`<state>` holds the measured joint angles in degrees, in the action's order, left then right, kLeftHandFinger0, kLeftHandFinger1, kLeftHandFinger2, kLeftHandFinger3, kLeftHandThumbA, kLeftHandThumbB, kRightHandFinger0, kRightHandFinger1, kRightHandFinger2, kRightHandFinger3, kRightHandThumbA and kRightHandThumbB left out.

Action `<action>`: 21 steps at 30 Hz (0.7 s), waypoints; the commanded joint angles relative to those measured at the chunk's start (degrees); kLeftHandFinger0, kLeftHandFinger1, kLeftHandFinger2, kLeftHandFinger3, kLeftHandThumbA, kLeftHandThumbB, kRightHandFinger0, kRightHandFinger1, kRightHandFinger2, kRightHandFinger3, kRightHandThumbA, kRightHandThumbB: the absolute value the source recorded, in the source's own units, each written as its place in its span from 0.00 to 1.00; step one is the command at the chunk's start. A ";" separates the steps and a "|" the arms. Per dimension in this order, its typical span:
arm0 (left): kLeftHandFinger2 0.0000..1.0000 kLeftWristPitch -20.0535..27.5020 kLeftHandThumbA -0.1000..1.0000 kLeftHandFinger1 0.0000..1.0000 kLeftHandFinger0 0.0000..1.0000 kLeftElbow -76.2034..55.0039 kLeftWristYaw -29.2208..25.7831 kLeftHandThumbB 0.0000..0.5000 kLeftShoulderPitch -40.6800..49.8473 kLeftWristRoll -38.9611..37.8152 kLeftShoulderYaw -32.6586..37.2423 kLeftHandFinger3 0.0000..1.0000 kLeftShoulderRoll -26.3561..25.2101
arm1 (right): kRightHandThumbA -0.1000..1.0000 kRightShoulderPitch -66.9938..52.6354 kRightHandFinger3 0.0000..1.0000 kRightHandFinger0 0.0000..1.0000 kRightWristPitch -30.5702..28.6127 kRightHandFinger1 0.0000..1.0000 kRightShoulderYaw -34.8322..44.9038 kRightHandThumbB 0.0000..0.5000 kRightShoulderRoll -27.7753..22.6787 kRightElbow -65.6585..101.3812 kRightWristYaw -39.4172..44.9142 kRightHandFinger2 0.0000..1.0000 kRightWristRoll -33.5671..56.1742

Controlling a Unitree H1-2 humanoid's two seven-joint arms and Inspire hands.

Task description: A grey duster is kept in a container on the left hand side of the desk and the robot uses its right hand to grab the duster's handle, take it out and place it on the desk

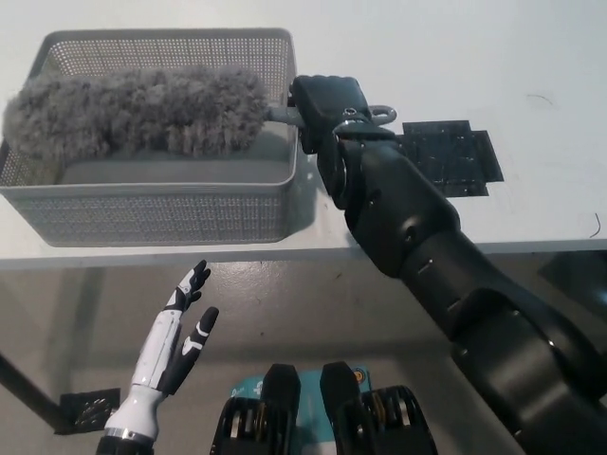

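Black right hand (327,112) closed around the slim grey plastic handle (282,115), hanging loop poking out past the knuckles. Fluffy grey duster (142,109) runs from the grip leftward, riding at rim height across the grey perforated plastic basket (152,213), far tip over its left edge. Grab looks done and extraction is partway; the head isn't clear of the basket. Left to do: swing it right and set it on the white desk (531,57), near the flat black panel (446,156). White left hand (178,332) idle below the desk edge, fingers spread.
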<state>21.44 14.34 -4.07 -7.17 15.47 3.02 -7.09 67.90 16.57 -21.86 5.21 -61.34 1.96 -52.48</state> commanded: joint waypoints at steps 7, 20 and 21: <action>1.00 1.34 0.94 1.00 1.00 -1.70 0.02 0.00 -1.52 0.11 -0.09 1.00 -1.09 | 0.16 3.70 0.30 0.00 -9.02 0.08 3.53 0.20 -0.92 -4.12 -26.84 0.40 5.37; 1.00 2.03 0.95 1.00 1.00 -1.22 -0.20 0.00 -1.06 0.59 0.03 1.00 -1.24 | 0.30 2.37 1.00 0.00 -13.52 0.00 6.02 0.79 -2.41 0.32 -27.06 0.14 9.59; 1.00 2.02 0.95 1.00 1.00 -1.21 -0.15 0.00 -1.06 0.56 0.04 1.00 -1.26 | 0.28 2.34 1.00 0.00 -13.55 0.00 6.03 0.80 -2.46 0.67 -26.91 0.12 9.59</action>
<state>21.44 14.53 -3.95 -7.17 15.53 3.01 -7.15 65.53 8.69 -18.94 5.55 -65.14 -14.24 -47.74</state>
